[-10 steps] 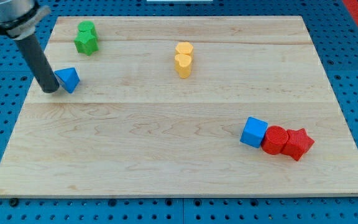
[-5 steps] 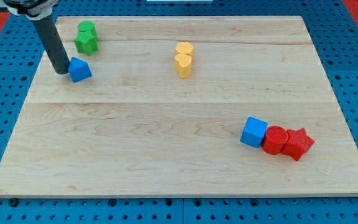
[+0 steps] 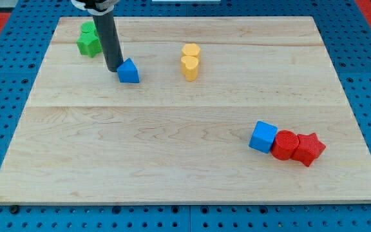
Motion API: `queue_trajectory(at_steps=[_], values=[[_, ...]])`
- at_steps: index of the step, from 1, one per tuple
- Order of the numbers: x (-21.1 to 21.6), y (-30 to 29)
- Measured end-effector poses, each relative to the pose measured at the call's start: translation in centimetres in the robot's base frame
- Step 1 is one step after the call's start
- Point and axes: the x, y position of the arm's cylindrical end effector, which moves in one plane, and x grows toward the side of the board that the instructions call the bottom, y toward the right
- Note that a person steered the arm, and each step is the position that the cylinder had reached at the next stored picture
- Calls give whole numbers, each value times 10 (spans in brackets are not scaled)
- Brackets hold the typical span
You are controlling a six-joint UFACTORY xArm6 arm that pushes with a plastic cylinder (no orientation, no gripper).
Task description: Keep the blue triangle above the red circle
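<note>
The blue triangle (image 3: 129, 71) lies on the wooden board (image 3: 185, 148) at the view's upper left of centre. My tip (image 3: 114, 68) touches its left side, with the dark rod rising toward the view's top. The red circle (image 3: 285, 144) sits at the view's lower right, far from the triangle, wedged between a blue cube (image 3: 263, 136) on its left and a red star (image 3: 308, 149) on its right.
Two green blocks (image 3: 89, 38) stand at the view's top left, just left of the rod. Two yellow blocks (image 3: 190, 61) stand together to the right of the blue triangle. The board lies on a blue pegboard.
My tip has swept up and then to the view's right, pushing the blue triangle from the left edge area to right of the green blocks. The other blocks have not moved.
</note>
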Motion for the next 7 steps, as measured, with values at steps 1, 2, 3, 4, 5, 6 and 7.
queue_trajectory(at_steps=[1, 2, 3, 4, 5, 6, 7], values=[[0, 0], [-10, 5], [-17, 19], [6, 32], [31, 32], [42, 29], [43, 2]])
